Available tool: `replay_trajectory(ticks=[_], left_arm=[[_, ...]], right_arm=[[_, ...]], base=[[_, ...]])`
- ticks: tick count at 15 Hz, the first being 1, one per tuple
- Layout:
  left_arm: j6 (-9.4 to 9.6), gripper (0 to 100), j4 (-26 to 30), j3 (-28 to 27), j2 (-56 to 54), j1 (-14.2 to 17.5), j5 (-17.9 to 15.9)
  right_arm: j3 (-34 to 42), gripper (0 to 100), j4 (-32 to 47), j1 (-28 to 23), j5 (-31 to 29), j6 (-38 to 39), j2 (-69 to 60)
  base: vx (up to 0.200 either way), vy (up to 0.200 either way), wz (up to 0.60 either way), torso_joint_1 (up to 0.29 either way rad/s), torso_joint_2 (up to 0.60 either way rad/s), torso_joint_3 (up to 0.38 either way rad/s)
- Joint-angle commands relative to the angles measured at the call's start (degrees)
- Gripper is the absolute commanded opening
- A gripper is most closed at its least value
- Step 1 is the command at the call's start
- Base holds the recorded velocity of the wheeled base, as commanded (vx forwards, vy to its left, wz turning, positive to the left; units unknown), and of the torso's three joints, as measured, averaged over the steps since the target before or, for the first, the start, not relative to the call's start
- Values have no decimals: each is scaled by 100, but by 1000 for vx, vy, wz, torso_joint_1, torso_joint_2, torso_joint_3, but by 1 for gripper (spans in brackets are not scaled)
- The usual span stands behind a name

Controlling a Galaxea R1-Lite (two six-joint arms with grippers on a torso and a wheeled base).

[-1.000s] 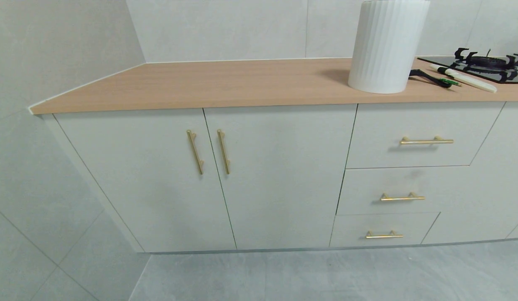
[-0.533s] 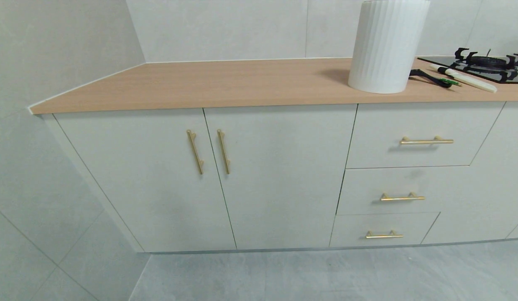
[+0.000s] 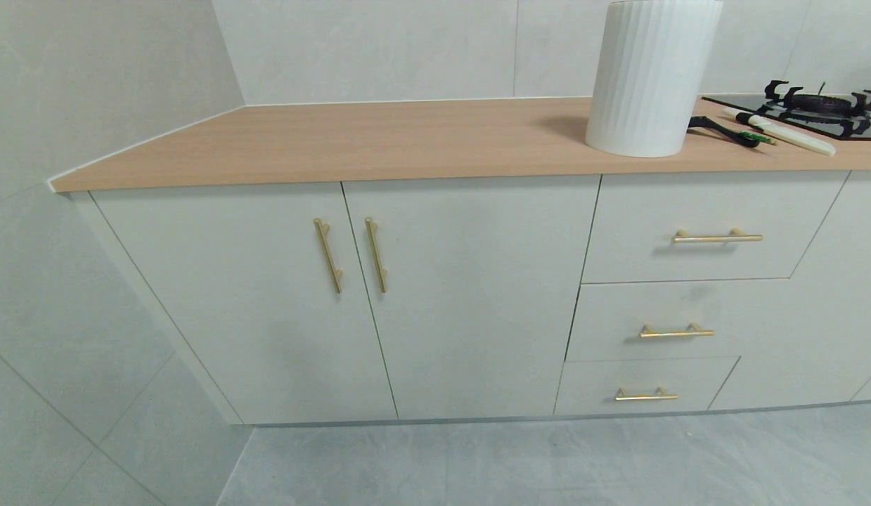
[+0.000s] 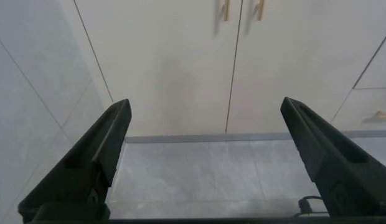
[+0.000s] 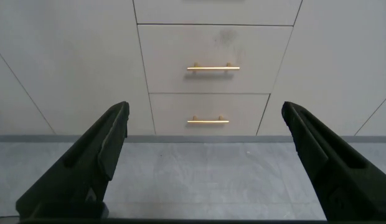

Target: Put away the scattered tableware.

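Note:
On the wooden countertop (image 3: 379, 140) at the far right lie a black-handled utensil (image 3: 723, 131), a small green-tipped one (image 3: 757, 138) and a long white utensil (image 3: 779, 131), beside a tall ribbed white container (image 3: 649, 77). My left gripper (image 4: 205, 124) hangs open low before the cabinet doors (image 4: 180, 62), over the floor, holding nothing. My right gripper (image 5: 205, 127) is open too, low in front of the lower drawers (image 5: 213, 59), with nothing between its fingers.
A black stove burner grate (image 3: 825, 105) sits at the back right of the counter. Below are two cabinet doors with gold handles (image 3: 351, 254) and three drawers with gold handles (image 3: 716, 237). A tiled wall (image 3: 91, 84) closes the left side; grey floor (image 3: 547, 464) lies in front.

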Motion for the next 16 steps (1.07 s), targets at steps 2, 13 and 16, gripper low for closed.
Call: replay_trajectory(ticks=[2, 13, 16], left_arm=[[-7, 100, -4, 0, -5, 2, 5], [-51, 100, -4, 0, 4, 2, 13], [-51, 100, -4, 0, 4, 2, 5]], right_arm=[[-1, 100, 11, 2, -2, -4, 11], [-1, 100, 11, 2, 16, -4, 11], [-1, 100, 11, 2, 16, -4, 11]], base=[[0, 0, 0, 0, 0, 0], [0, -127, 0, 4, 1, 1], [0, -200, 0, 2, 2, 1]])
